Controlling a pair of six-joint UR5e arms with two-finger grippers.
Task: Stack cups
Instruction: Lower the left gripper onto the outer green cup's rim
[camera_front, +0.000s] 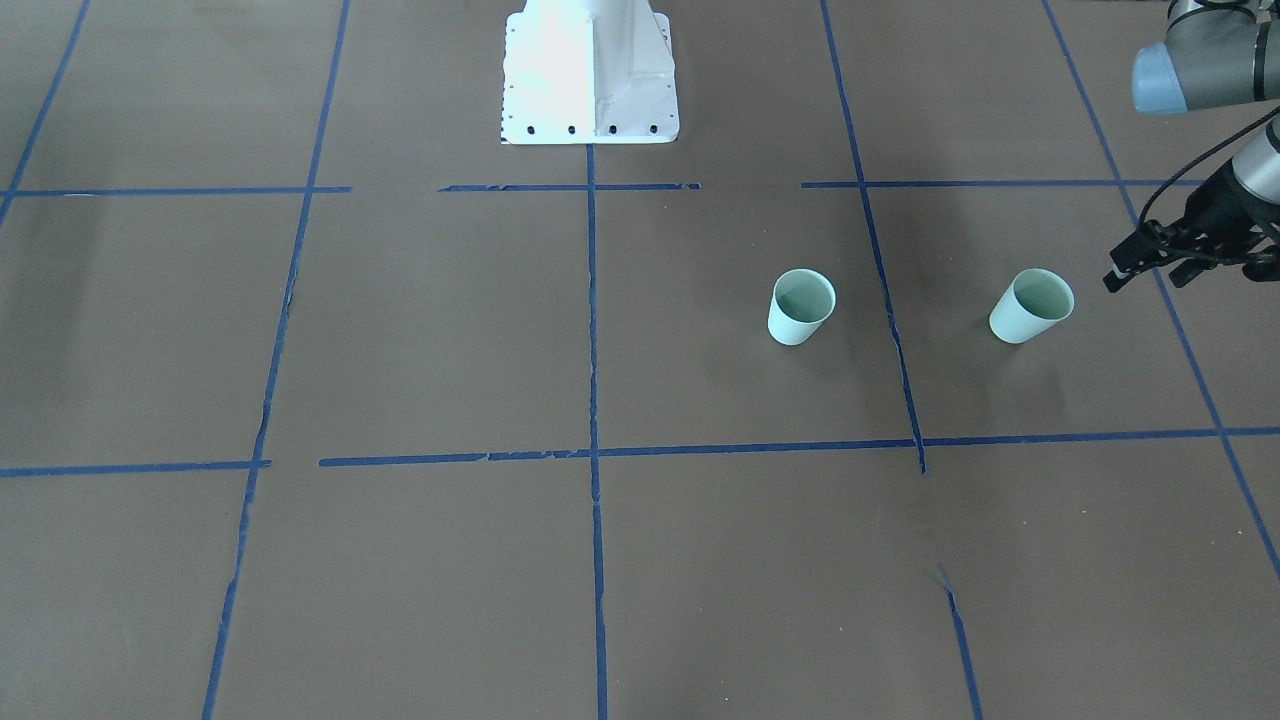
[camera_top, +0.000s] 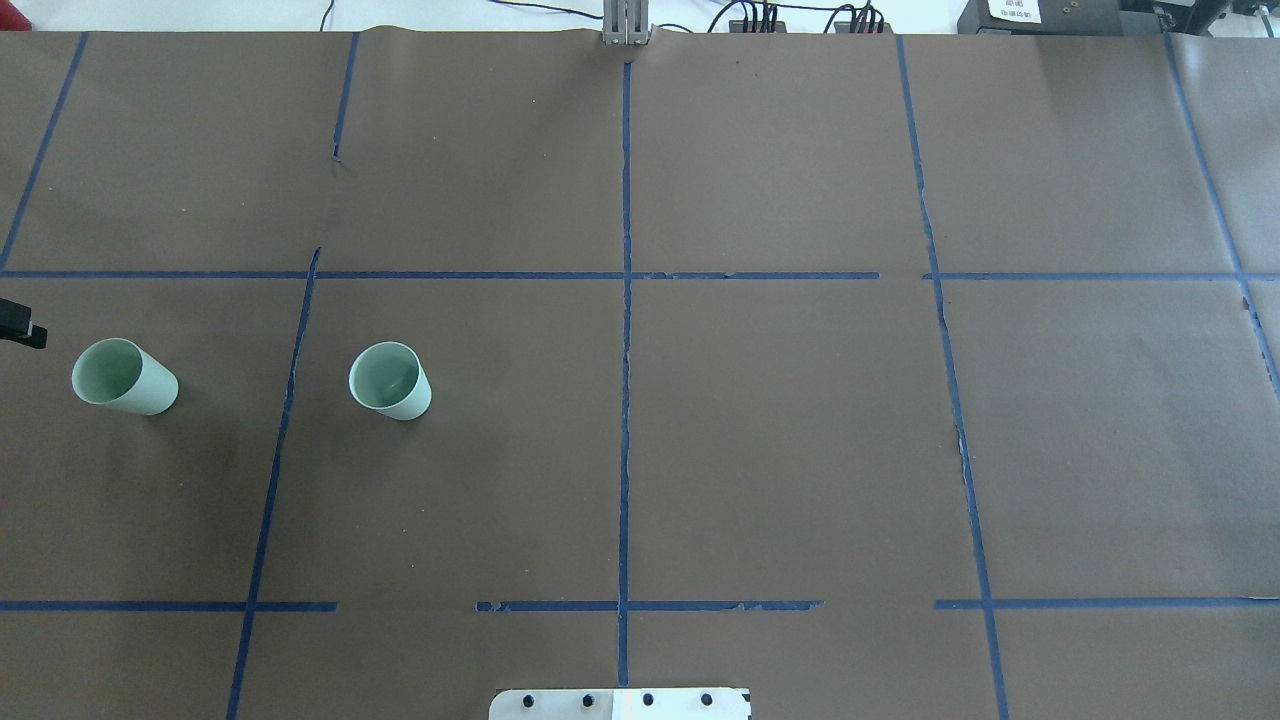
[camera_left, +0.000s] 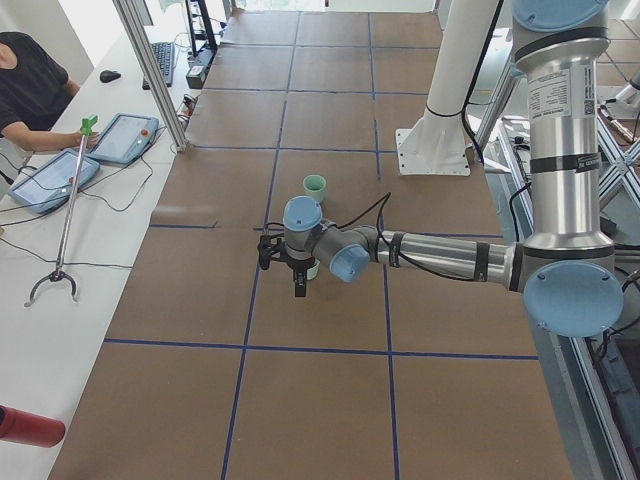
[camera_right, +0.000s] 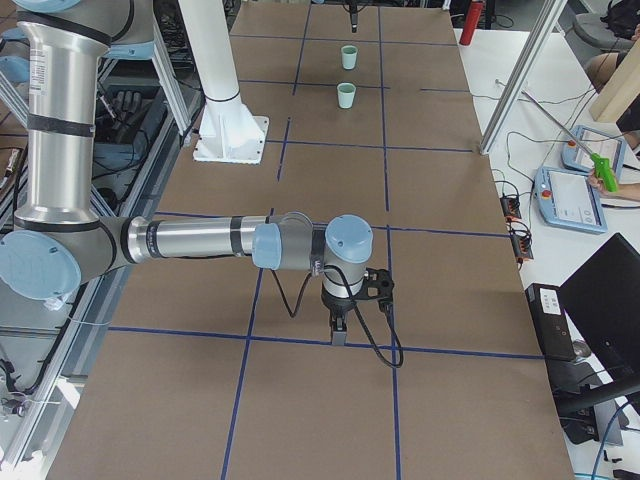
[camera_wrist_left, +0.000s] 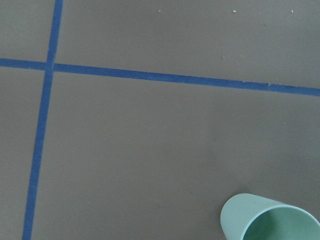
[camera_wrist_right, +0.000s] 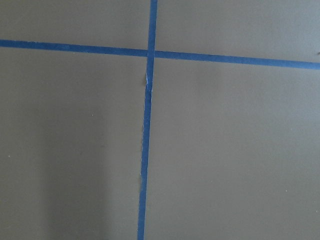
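Two pale mint-green cups stand upright and apart on the brown table. The outer cup (camera_front: 1031, 305) (camera_top: 125, 376) is near the table's left end. The inner cup (camera_front: 801, 306) (camera_top: 390, 380) is closer to the middle. My left gripper (camera_front: 1148, 278) hovers open and empty just outside the outer cup, not touching it; its tip shows at the overhead view's left edge (camera_top: 22, 328). The left wrist view shows the outer cup's rim (camera_wrist_left: 270, 222) at the bottom right. My right gripper (camera_right: 340, 328) shows only in the exterior right view, pointing down over bare table far from the cups; it is open and empty.
Blue tape lines (camera_top: 626, 300) grid the brown table. The white robot pedestal (camera_front: 590, 70) stands at the robot's side. Operators, tablets (camera_left: 125, 138) and a grabber stick (camera_left: 65, 215) are on the white side bench beyond the table's far edge.
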